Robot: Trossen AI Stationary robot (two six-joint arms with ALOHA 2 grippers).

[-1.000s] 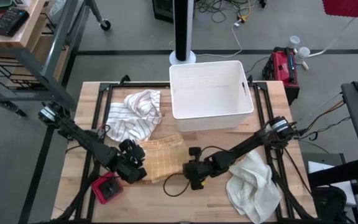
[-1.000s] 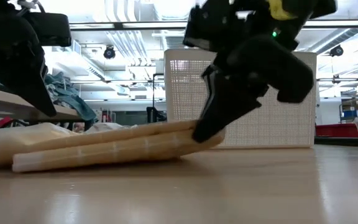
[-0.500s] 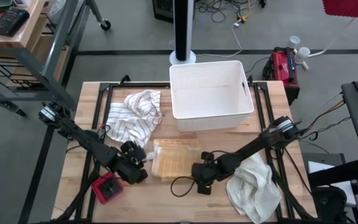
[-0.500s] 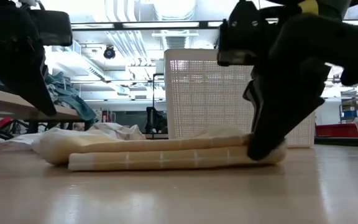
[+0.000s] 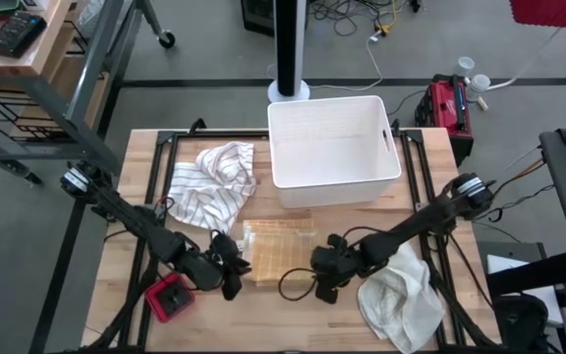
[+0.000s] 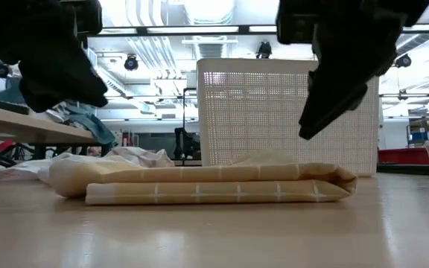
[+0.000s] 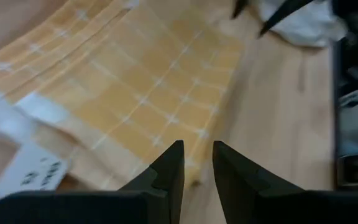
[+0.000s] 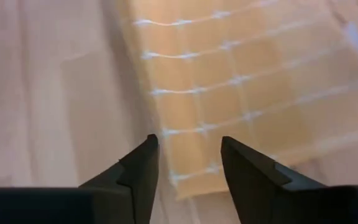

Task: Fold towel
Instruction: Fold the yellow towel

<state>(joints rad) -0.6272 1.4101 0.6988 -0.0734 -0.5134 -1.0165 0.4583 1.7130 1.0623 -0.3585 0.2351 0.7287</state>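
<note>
— Where's the yellow towel (image 5: 276,250)?
— Folded flat mid-table, nearer the front edge.
— The grippers?
— Left gripper (image 5: 236,278) and right gripper (image 5: 318,272) flank it, fingers parted, holding nothing.

Bright overhead ceiling lights; both wrist views blurred, low view backlit.

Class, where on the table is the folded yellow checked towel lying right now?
In the high view, the folded yellow checked towel lies flat mid-table, just before the white plastic basket.

White bin (image 5: 334,147), striped cloth (image 5: 212,184), red device (image 5: 168,298).
</note>
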